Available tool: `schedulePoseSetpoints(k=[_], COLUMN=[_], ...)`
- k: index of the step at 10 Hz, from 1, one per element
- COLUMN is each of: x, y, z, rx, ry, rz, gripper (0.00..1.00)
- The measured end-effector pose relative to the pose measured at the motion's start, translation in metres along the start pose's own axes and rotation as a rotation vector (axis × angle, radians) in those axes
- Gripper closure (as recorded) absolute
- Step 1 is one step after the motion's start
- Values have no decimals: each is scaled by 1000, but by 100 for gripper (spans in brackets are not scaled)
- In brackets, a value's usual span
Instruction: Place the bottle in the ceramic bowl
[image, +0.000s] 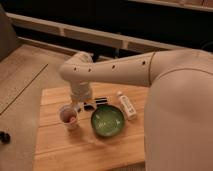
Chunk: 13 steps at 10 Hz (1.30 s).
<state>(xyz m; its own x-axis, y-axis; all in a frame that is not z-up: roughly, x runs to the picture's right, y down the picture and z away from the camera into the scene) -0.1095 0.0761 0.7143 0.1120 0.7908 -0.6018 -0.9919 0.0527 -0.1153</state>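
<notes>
The small slim white plastic bottle (126, 105), with a white cap and a pale printed label, lay on its side on the light wooden tabletop (70, 147). It was outside the shallow round glossy green ceramic bowl (107, 121), just beside that bowl's right rim, with one end pointing toward the far edge. Whether bottle and bowl touched could not be told.

The robot's bulky white arm (115, 70) reached in from the right, bent above the far left part of the tabletop and dropped toward the surface. Its claw (85, 105) hung well above the tabletop there, behind the bowl's left rim. It sat between a small white cup with pinkish contents (69, 116) on its left and a flat black rectangular bar (100, 101) on its right. The claw was pale and largely hidden beneath the wrist, so whether it was released or clenched could not be told. The black bar lay between it and the bottle.
</notes>
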Motion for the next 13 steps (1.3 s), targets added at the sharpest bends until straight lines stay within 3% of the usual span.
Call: schedulePoseSetpoints(k=[2,3,4,5,7,9,10,13], x=[-50,-62,-67,-65,-62,-63,-59,-45], y=[-28,-46,-80,-111,-125,-121,-123,-162], z=[-21,-30,-39,-45,-48,-47,-37,6], rx=[-12,-7,-5,7,6,5,3,-1], ry=[-131,-174,-206,-219,-225,-225,-209,-140], rz=[-91,-117,-131,-124,-125,-132,-130,-121], gripper=[35,35,35,35,35,35,35,35])
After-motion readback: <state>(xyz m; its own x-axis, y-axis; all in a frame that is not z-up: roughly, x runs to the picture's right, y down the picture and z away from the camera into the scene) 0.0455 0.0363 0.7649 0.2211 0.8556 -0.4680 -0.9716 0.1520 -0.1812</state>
